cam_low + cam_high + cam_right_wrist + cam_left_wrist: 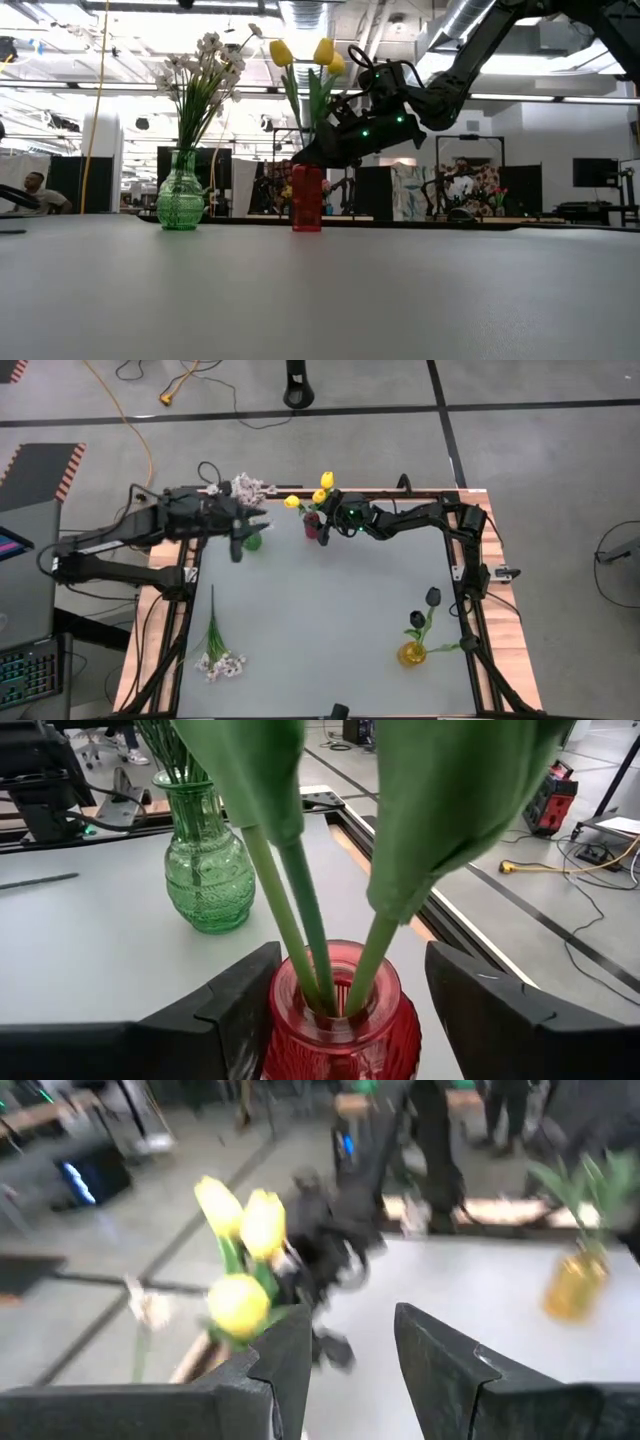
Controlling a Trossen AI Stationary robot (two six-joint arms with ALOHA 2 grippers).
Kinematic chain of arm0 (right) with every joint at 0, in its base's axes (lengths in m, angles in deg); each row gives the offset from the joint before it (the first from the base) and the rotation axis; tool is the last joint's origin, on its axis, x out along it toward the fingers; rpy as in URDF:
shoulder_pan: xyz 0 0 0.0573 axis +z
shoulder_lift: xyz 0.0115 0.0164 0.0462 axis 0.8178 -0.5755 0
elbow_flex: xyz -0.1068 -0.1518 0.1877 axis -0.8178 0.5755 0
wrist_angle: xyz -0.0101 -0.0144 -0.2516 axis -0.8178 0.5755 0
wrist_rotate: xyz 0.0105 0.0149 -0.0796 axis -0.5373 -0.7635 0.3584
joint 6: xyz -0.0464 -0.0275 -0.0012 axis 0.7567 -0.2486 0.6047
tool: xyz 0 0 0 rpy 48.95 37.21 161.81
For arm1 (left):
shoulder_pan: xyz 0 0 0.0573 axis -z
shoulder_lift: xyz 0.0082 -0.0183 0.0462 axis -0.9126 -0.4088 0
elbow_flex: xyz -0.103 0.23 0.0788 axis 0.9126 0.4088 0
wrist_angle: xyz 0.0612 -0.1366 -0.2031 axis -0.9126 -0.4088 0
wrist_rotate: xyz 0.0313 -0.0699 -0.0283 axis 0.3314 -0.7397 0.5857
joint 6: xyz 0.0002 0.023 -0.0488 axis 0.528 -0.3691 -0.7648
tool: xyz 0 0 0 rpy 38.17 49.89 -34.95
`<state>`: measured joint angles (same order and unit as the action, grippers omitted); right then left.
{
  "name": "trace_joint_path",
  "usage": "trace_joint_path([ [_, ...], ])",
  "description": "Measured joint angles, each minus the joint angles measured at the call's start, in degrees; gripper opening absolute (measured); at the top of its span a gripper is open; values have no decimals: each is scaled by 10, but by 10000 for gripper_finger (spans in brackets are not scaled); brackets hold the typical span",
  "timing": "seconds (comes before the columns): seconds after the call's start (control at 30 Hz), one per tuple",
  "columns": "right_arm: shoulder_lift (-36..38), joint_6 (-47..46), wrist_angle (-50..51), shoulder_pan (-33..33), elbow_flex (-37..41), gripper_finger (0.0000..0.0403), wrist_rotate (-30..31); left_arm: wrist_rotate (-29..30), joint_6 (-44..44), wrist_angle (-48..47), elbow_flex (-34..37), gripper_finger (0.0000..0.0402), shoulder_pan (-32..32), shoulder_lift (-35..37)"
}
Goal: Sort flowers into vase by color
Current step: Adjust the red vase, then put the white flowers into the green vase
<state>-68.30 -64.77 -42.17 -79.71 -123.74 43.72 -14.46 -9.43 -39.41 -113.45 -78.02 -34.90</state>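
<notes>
Three yellow tulips stand in a red vase near the table's far edge. My right gripper is open just above that vase's rim, one finger on either side of the green stems. To the left, a green vase holds a spray of white blossoms. My left gripper hovers open above the green vase, pointing toward the tulips. A second white spray lies flat near the table's near-left corner. Two dark tulips stand in a yellow vase.
The table's middle is bare grey surface. The red and green vases stand close together by the far edge, and both arms meet there. The yellow vase is near the right edge. Room clutter and a person lie beyond the table.
</notes>
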Motion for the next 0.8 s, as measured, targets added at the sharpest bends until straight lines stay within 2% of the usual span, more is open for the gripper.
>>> trace_joint_path([
  [0.23, 0, 0, 0, 0, 0, 276, 1, -1, -56, -214, 0, 134, 61, 28],
  [0.37, 0, -6, 5, 7, -4, 276, 80, -1, -98, -292, 0, 134, 96, 28],
  [0.43, 0, -6, 4, 10, -4, 277, 104, -1, -120, -308, 0, 134, 111, 26],
  [0.8, -1, 4, 5, 13, -4, 276, 104, 0, -173, -340, 0, 134, 174, 22],
])
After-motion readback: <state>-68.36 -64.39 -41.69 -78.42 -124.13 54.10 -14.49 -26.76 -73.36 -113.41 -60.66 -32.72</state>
